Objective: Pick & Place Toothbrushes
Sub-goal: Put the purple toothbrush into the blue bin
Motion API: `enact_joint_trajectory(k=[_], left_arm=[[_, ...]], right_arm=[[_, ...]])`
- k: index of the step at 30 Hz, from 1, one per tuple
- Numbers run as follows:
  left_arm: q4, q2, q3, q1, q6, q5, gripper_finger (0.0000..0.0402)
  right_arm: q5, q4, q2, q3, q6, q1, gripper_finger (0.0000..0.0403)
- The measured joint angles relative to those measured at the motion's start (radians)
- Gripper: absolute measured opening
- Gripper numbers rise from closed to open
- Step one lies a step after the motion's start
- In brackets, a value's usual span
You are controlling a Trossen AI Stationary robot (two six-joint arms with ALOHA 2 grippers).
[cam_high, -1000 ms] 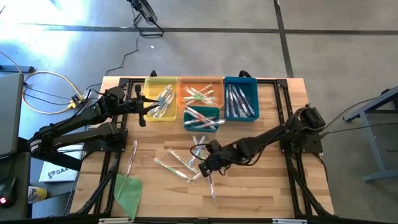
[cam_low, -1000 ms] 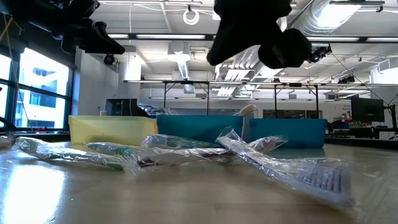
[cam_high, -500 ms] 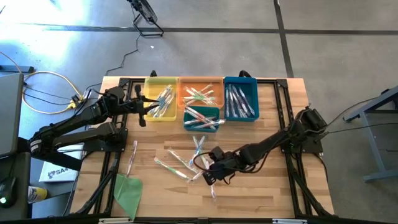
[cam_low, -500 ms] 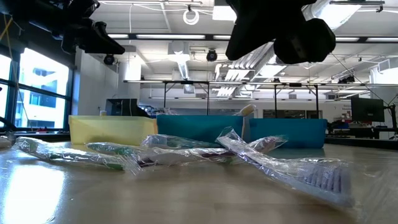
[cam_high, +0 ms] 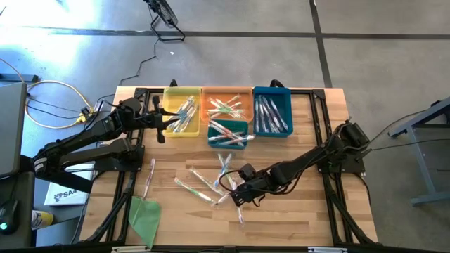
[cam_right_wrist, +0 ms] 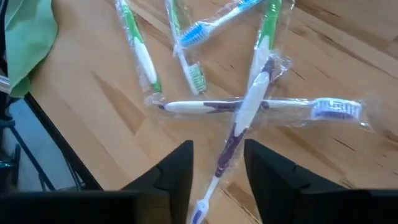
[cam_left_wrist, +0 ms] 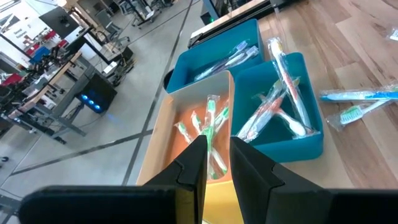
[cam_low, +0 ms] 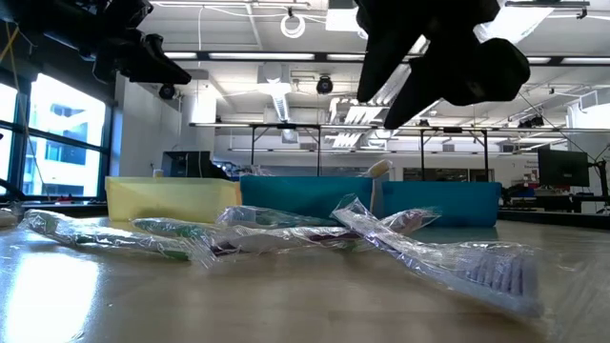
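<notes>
right gripper [cam_right_wrist: 216, 163] parted over crossed toothbrushes [cam_right_wrist: 249, 109] — mid-table, bare wood around

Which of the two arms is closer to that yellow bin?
The left. Its tool is at the yellow bin; the right tool hangs over the loose toothbrushes.

You are looking at glossy, crinkled clear plastic wrapping the toothbrushes [cam_right_wrist: 249, 106], lying on a smooth, matt wooden table [cam_right_wrist: 348, 162] beside a green cloth-like sheet [cam_right_wrist: 28, 37].
</notes>
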Motion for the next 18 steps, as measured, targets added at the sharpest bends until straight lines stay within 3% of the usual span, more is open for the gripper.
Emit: enact_joint_trajectory(k=[7,13,18], left_arm=[[0.0,0.0,0.0,0.0,0.0,-0.002,0.0064],[0.001,0.0,0.0,0.0,0.0,-0.009,0.0064],[0.001,0.0,0.0,0.0,0.0,-0.013,0.0064]], right_arm=[[-0.02,0.077,0.086,0.0,-0.003,0.005,0.0153],[-0.112,0.119,0.159,-0.001,0.002,0.005,0.015],[-0.09,0.114,0.164,0.0,0.001,0.005,0.015]])
